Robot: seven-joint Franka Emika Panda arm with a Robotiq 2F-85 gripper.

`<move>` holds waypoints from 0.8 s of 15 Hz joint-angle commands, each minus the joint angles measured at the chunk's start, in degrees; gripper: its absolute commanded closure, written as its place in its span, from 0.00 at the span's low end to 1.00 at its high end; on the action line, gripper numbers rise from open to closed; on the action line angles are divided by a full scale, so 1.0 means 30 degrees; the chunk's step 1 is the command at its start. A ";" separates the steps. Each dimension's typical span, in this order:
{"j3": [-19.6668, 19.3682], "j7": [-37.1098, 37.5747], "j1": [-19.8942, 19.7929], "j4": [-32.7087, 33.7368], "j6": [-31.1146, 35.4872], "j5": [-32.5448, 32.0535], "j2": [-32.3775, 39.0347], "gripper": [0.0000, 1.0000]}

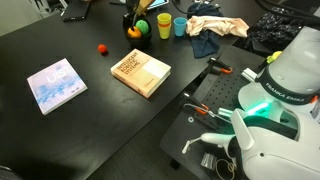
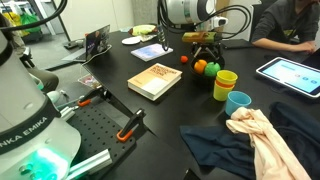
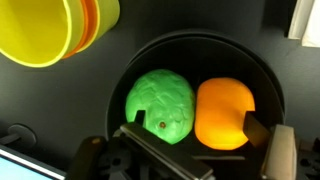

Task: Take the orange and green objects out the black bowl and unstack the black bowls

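Exterior view: your arm reaches to the far end of the black table (image 1: pixel 100 120), with the gripper (image 1: pixel 135 22) pointing down right above the black bowl (image 1: pixel 137 37). Yellow cup (image 1: pixel 163 22), blue cup (image 1: pixel 179 25) and a heap of cloth (image 1: pixel 215 27) stand just beside the bowl. A small red ball (image 1: pixel 101 47) and a book (image 1: pixel 140 72) sit nearer the base.

Exterior view: the wrist is vertical over the green object (image 2: pixel 200 66) and the orange object (image 2: pixel 211 69). They touch each other. The cups crowd one side and the ball the other. A tablet (image 2: pixel 290 72) lies well apart.

Wrist view: the jaws are spread wide, nothing held, and the fingers (image 3: pixel 283 150) are over the inside of the bowl. Both objects lie inside, side by side across the frame. Each is roundish, slightly taller than wide here. You can't tell from this how many bowls are stacked.
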 commanded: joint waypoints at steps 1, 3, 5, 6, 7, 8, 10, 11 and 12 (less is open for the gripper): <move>0.0481 -0.0091 -0.0165 0.0570 -0.0031 0.0607 0.0179 0.00; 0.0620 -0.0060 -0.0107 0.0771 -0.0079 0.0729 0.0335 0.00; 0.0751 -0.0045 -0.0094 0.0804 -0.0047 0.0832 0.0448 0.00; 0.0814 -0.0028 -0.0112 0.0745 -0.0019 0.0919 0.0520 0.00; 0.0845 -0.0014 -0.0106 0.0708 0.0036 0.0992 0.0594 0.00; 0.0779 0.0034 -0.0028 0.0665 0.0090 0.0952 0.0699 0.00; 0.0721 0.0026 0.0043 0.0697 0.0095 0.0868 0.0892 0.00; 0.0716 -0.0041 0.0055 0.0730 0.0132 0.0817 0.0923 0.00; 0.0689 -0.0058 0.0079 0.0772 0.0142 0.0775 0.0913 0.00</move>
